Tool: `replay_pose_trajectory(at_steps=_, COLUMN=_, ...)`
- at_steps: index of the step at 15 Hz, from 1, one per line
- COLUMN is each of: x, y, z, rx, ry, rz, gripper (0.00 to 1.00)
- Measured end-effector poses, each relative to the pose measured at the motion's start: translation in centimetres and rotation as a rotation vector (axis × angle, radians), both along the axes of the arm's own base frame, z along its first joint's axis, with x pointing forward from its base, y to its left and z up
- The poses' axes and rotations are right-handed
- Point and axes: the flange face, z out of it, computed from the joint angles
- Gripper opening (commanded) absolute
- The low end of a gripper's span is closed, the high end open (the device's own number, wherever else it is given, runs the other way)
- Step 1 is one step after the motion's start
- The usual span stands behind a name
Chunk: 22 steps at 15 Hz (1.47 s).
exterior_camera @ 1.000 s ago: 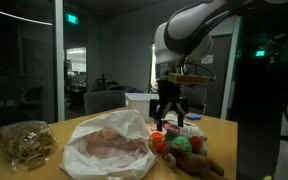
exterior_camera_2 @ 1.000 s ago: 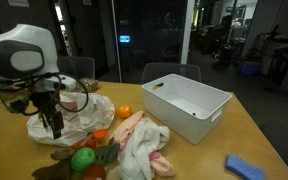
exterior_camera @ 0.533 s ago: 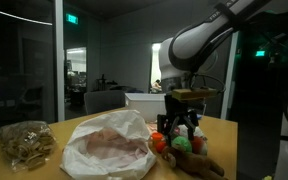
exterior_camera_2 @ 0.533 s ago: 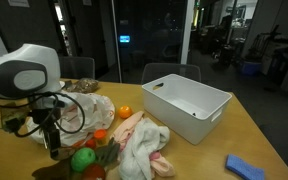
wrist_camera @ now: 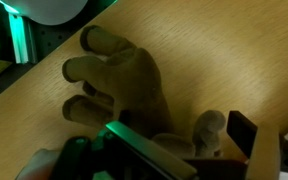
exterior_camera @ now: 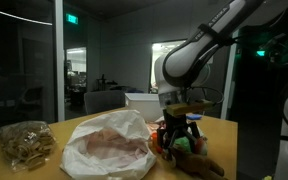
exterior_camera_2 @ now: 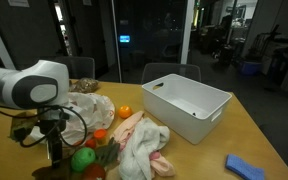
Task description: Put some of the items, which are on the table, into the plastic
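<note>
Gripper (exterior_camera: 176, 143) spread wide, holding nothing, poised low over brown toy (wrist_camera: 124, 85) (paw-shaped); contact apparently none, though view dim.

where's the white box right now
In an exterior view the white box sits right of centre on the table, beside the orange item and behind the plastic bag.

Dim office interior at night, dark glass partition wall (exterior_camera: 24, 60), green glowing exit sign (exterior_camera: 72, 18) overhead, grey padded office chair (exterior_camera_2: 172, 72), small blue lit panel (exterior_camera_2: 125, 40) beyond dark glazing
</note>
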Motion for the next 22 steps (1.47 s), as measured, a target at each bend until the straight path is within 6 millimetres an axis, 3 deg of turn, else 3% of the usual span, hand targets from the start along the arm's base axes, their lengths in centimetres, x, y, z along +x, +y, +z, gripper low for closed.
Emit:
replay_pose_trajectory(at_steps=1, x=0.0, y=-0.3, z=-0.7, rx=-0.014, ry=0.017, rz=-0.013, gripper=0.78)
replay_pose_trajectory(at_steps=2, x=0.0, y=-0.6, z=-1.4, rx=-0.028, ry=0.029, rz=-0.025, gripper=0.74)
replay_pose_trajectory(at_steps=5, x=0.2, y=-1.4, z=-2.9, rx=-0.078, ry=0.043, rz=-0.038, gripper=0.49)
replay_pose_trajectory(at_steps=10, x=0.6, y=-1.7, z=-3.4, rx=-0.13, ry=0.023, rz=-0.044, gripper=0.14)
replay_pose_trajectory(at_steps=12, x=0.7, y=-1.7, z=-3.3, rx=-0.138, ry=0.019, rz=-0.046, gripper=0.08)
replay_pose_trajectory(at_steps=14, x=0.9, y=-1.7, z=-2.8, rx=-0.134, ry=0.007, rz=-0.046, gripper=0.12)
replay_pose_trajectory(at_steps=16, x=1.4, y=-1.7, z=-1.3, rx=-0.123, ry=-0.031, rz=-0.04, gripper=0.09)
replay_pose_trajectory(at_steps=22, x=1.5, y=-0.1, z=8.3, rx=-0.087, ry=-0.274, rz=0.084, gripper=0.11)
